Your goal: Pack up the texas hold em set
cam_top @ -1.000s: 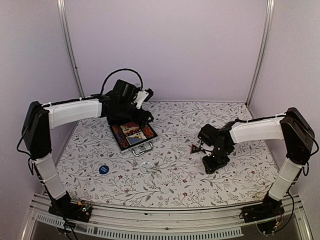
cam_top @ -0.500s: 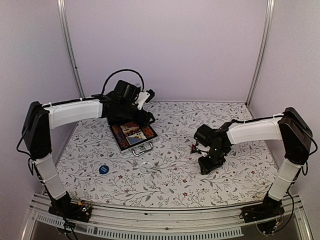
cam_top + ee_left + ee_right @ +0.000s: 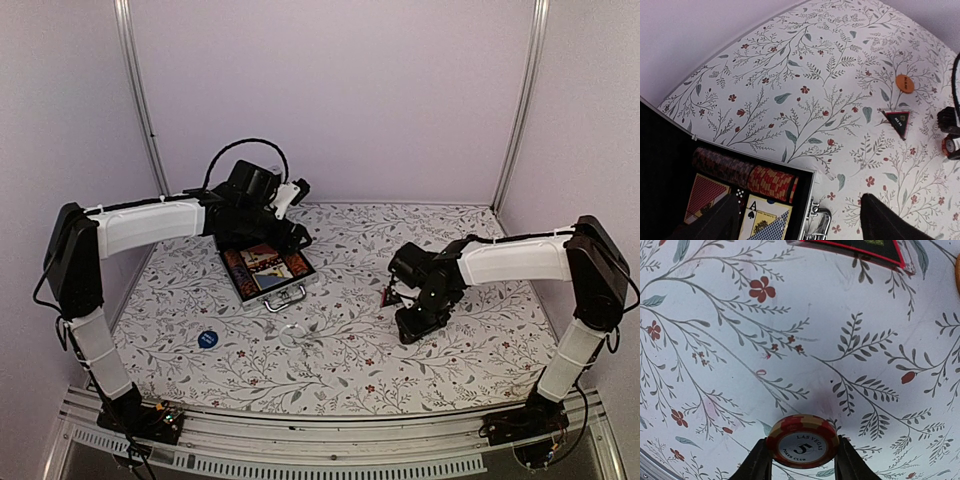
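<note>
Holding a red-and-cream chip [image 3: 802,440] in the right gripper [image 3: 802,460], jaws closed across its rim, printed face toward the wrist camera. Low over the flowered bench [image 3: 480,350], well apart from the case [image 3: 265,272]. Hovering above that open case with the left gripper [image 3: 797,227], fingers spread wide, nothing between them.

Judged as the carry step: chip off the bench, not yet in the case. Already inside: rows of chips [image 3: 747,172] along the far side, a face-up deck [image 3: 765,217] showing the ace of spades, and a red-backed deck [image 3: 705,192] beside it.

To do it well:
- Lift a little before travelling, so as not to scrape the chip on the bench or clip the triangular token [image 3: 898,121] lying near.
- Squeeze firmly: a thin round rim, likely to pivot or pop free.
- Clear the left gripper from over the case first, to avoid a clash above the rows.
- Turn the chip to match the way the row's chips stand, and lower it at a row's end.
- Open only once the chip is seated.

Left on the bench for later: the triangular token, an orange round token [image 3: 904,83] and a blue round token [image 3: 207,338].
</note>
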Robot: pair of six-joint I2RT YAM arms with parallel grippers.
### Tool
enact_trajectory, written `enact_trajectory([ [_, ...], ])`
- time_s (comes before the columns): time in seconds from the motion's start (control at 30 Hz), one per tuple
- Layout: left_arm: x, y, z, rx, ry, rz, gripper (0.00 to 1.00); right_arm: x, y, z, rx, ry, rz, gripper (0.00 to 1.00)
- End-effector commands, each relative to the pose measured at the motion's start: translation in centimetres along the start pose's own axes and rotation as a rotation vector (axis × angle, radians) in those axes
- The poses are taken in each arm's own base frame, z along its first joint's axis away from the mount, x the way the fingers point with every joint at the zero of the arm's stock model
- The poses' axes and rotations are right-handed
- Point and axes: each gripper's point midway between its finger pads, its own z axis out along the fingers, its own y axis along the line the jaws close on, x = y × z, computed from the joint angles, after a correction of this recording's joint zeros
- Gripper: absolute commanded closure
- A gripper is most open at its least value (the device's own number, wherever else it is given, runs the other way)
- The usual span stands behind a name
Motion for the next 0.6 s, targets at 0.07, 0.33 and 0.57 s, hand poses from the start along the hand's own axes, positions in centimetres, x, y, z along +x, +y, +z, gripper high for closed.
enact_trajectory([
  [0.07, -0.3, -1.5, -0.5, 0.062, -0.026, -0.048, 0.15, -1.5, 1.3, -1.8, -0.059, -0.056, -0.019, 0.65],
  [0.33, 2.5, -4.5, 0.5, 0.268, 0.006, -0.290, 0.16, -2.8, 2.4, -3.2, -0.110, -0.092, -0.044, 0.66],
  [0.57, 4.1, -10.2, 1.5, 0.518, 0.059, -0.489, 0.18, -4.3, 3.6, -5.1, -0.161, -0.140, -0.086, 0.67],
])
